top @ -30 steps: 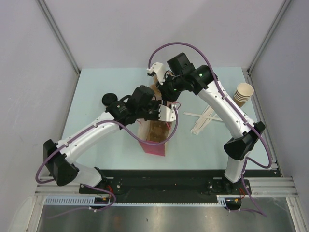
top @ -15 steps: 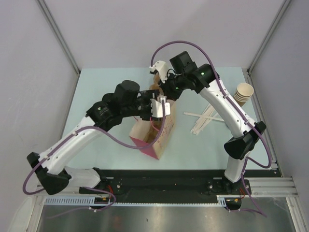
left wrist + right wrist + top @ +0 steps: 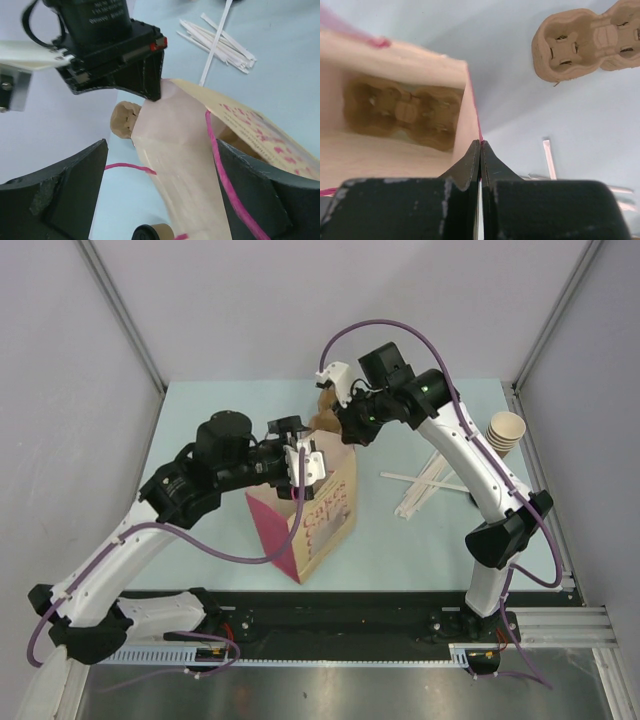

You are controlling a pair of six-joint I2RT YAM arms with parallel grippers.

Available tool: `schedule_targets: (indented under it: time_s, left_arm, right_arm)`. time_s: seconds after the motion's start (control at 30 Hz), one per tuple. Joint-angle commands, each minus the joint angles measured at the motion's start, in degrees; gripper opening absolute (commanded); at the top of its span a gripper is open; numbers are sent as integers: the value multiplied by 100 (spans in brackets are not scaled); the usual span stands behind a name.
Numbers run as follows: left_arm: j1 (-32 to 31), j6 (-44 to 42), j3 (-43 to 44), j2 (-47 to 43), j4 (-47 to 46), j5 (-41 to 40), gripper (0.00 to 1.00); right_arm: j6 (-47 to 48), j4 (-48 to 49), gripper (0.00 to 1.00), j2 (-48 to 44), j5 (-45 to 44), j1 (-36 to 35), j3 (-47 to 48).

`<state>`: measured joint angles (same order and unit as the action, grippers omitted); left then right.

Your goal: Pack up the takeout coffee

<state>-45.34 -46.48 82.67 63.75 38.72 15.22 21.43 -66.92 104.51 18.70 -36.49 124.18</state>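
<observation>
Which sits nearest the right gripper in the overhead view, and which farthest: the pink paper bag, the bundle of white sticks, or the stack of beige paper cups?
1. Pink paper bag: the right gripper pinches its rim.
2. Bundle of white sticks: right of the bag.
3. Stack of beige paper cups: far right edge of the table.

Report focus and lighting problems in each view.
Top view: sharp, evenly lit. Left wrist: the left tool's fingers dark and blurred. Right wrist: the right tool's fingers and the bag interior soft; the cup carrier on the table crisper.
</observation>
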Motion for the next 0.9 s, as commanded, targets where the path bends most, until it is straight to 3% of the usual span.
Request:
schedule_targets:
  time_s: [0.0, 0.57, 0.87]
  left_arm:
    - [8, 235, -137, 41, 4, -116, 90]
    - [8, -55, -726, 533, -418, -801, 91]
    - [122, 1078, -823, 709, -603, -1021, 88]
  right_arm:
    - [1, 231, 0, -229, 37, 37, 150]
    - [80, 196, 0, -370, 64, -209, -8]
    - [151, 232, 0, -510, 11, -122, -263]
